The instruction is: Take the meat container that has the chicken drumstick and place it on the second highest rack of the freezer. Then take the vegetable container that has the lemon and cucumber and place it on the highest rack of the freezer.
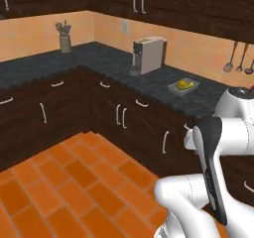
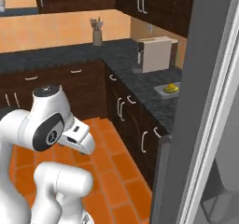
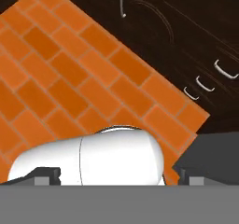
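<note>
The vegetable container (image 1: 183,86) with the lemon (image 1: 190,83) and the cucumber (image 1: 182,86) sat on the dark counter (image 1: 114,63), partway along its right-hand run and about midway between the front edge and the wall. In the right base view the same tray (image 2: 167,89) lay well back from the counter's front edge, just short of the grey freezer door (image 2: 196,125) that stood open at the right of that picture. The yellow items inside were small, and the two could barely be told apart. A beige box-shaped appliance (image 1: 148,54) stood further along the same run toward the corner, and a utensil holder (image 1: 64,39) stood on the other run near the wall.

No container with a chicken drumstick could be made out, and the freezer's racks were not visible, so it was unclear whether the first placement had been done.

The gripper (image 3: 116,178) was spread wide and held nothing; its two dark fingertips framed orange floor tile (image 3: 70,78) and dark cabinet fronts (image 3: 186,41), so it pointed downward, well away from the counter.

Judging from this, the robot was between grasps, most likely in transit toward a container. The next move would call for bringing the hand up over the counter, lining the open jaws across one wall of the tray, and gripping it so it could be carried level.
</note>
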You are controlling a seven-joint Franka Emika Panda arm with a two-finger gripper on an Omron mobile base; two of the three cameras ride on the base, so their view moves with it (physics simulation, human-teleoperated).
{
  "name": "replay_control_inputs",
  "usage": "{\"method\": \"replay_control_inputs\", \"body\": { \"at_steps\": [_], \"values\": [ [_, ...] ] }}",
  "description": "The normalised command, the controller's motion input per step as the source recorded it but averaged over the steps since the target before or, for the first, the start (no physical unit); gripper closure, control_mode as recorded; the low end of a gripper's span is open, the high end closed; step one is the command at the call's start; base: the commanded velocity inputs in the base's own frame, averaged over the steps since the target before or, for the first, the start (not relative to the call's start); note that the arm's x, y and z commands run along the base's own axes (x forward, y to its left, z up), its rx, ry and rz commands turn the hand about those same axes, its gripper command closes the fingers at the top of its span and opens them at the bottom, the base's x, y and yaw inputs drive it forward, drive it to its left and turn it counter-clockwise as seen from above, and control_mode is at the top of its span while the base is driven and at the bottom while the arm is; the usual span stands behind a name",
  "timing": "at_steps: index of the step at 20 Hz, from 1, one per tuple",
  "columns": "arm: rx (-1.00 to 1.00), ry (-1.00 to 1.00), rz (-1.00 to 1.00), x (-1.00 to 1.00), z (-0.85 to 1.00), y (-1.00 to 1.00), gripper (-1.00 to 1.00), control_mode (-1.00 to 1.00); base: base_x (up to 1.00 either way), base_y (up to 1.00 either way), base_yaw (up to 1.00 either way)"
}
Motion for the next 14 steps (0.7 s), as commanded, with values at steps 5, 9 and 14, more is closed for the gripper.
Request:
{"method": "replay_control_inputs", "body": {
  "at_steps": [5, 9, 14],
  "values": [
    [0.00, 0.00, 0.00, 0.00, 0.00, 0.00, -1.00, 1.00, 0.68, 0.17, -0.71],
    [0.00, 0.00, 0.00, 0.00, 0.00, 0.00, -1.00, 1.00, 1.00, 0.92, -0.60],
    [0.00, 0.00, 0.00, 0.00, 0.00, 0.00, -1.00, 1.00, 1.00, 0.95, -0.34]
  ]
}}
